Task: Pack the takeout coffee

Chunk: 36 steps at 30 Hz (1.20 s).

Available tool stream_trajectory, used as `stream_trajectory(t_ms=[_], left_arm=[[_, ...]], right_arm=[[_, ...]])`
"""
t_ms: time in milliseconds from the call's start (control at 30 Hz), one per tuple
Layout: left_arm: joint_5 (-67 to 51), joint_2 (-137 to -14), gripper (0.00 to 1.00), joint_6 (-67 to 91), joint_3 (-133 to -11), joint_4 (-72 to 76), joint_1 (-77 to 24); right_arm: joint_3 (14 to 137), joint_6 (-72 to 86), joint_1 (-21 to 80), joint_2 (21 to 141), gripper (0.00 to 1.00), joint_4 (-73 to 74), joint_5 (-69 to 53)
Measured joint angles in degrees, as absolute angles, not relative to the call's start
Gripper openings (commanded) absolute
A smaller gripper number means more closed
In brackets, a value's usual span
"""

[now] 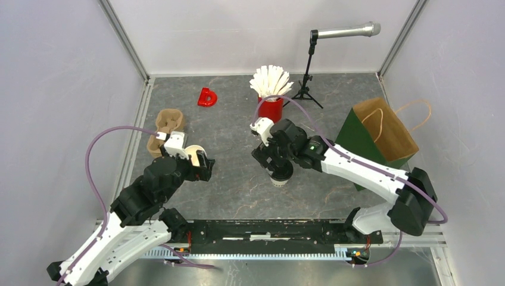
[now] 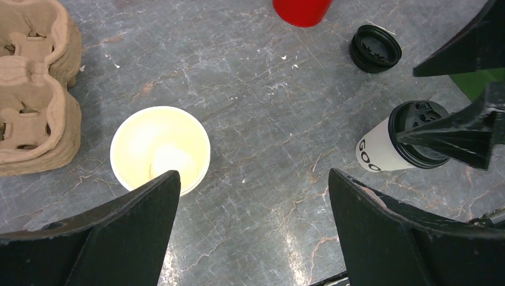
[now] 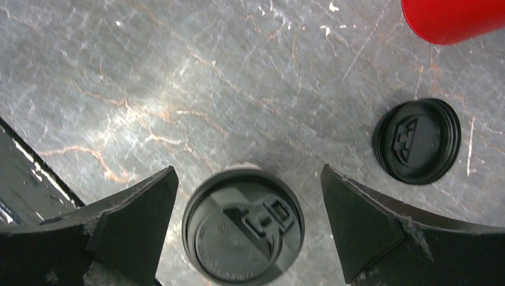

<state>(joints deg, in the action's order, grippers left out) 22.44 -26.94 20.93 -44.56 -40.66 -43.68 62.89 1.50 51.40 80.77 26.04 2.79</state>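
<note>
Your right jaws stand wide, one on each side of the lidded cup (image 3: 243, 223), with a gap showing on both sides and nothing gripped. That cup is white, tapered paper with black lettering on its wall. It stands upright near the middle of the grey, marble-veined tabletop (image 1: 238, 179), long axis vertical, its round black plastic lid on top with the embossed sip tab facing up.

Your left jaws are wide too and hold nothing. The open cup (image 2: 161, 149) stands upright just beside the left one of them, mouth up, showing a smooth cream inside; its near rim is hidden behind the finger.

The loose lid (image 3: 417, 140), round, black and ridged, lies flat on the tabletop between the lidded cup and the red cup (image 1: 271, 108) of white sticks.

The brown pulp carrier (image 2: 33, 89), rough and moulded into wells, sits left of the open cup. A green paper bag (image 1: 387, 128) with handles stands open at the right edge, beyond your right arm.
</note>
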Motion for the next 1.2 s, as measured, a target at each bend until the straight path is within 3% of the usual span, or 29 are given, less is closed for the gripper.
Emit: stream_trajectory(t_ms=[300,767,1200], left_arm=[[22.39,-27.18,1.00,20.93,-44.05,-40.69,-43.68],[22.41,-28.51,1.00,20.91,-44.05,-40.66,-43.68],[22.41,-28.58,1.00,20.91,-44.05,-40.66,-43.68]], right_arm=[[58.87,-1.10,51.33,72.25,0.98,30.98,2.57],[53.41,-2.31,46.72,72.51,0.98,29.89,-5.61],[52.99,-2.44,46.74,72.86,0.87,27.73,-4.82]])
